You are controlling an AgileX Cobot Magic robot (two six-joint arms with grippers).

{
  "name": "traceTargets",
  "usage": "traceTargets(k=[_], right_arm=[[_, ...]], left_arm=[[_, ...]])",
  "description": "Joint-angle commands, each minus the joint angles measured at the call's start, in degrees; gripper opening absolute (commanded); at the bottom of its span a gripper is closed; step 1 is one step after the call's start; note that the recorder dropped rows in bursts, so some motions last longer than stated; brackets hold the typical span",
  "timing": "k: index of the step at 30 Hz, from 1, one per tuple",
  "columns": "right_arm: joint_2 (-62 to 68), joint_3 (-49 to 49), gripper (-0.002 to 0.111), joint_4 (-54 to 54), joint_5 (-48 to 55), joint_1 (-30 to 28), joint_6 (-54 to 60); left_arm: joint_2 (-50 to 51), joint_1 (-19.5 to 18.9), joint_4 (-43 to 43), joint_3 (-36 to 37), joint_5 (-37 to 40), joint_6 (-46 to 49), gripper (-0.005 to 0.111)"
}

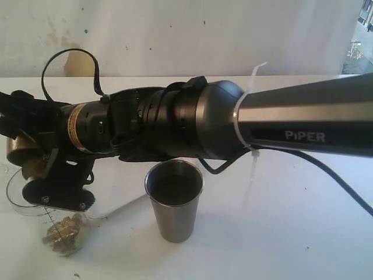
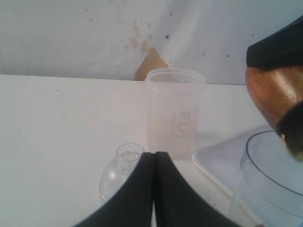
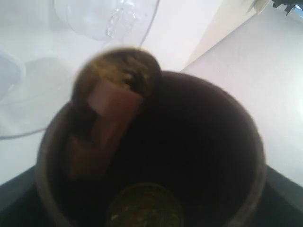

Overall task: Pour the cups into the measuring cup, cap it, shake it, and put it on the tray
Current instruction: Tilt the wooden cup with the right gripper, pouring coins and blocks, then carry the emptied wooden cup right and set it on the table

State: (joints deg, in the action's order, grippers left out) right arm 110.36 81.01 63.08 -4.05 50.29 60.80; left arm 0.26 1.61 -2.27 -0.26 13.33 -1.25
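Wooden cup (image 3: 189,142) tilts over measuring cup (image 2: 270,189) rim, tumbler (image 1: 173,201) nearby.

The tumbler (image 1: 173,201) is brushed steel with a dull satin sheen, darker inside. The wooden cup (image 2: 272,97) is brown wood, varnished and glossy outside, dark and matt inside. The measuring cup (image 2: 265,184) is clear, smooth plastic. The frosted cup (image 2: 174,111) is cloudy, translucent plastic. The tray (image 2: 220,160) is white and smooth. The table (image 1: 291,233) is matt white with small specks. The right arm (image 1: 291,122) has a glossy black shell and a grey metallic forearm, banded by a white plastic tie (image 1: 239,125). The left gripper (image 2: 154,161) is matt black.
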Motion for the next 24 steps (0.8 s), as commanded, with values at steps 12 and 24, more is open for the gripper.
traceTargets(k=[12, 24], right_arm=[[-0.16, 1.17, 0.000, -0.43, 0.32, -0.09, 7.01], [-4.08, 3.09, 0.000, -5.03, -0.08, -2.84, -48.46]], left_arm=[[-0.26, 0.26, -0.28, 0.26, 0.00, 0.05, 0.000], [-0.26, 0.26, -0.28, 0.26, 0.00, 0.05, 0.000]])
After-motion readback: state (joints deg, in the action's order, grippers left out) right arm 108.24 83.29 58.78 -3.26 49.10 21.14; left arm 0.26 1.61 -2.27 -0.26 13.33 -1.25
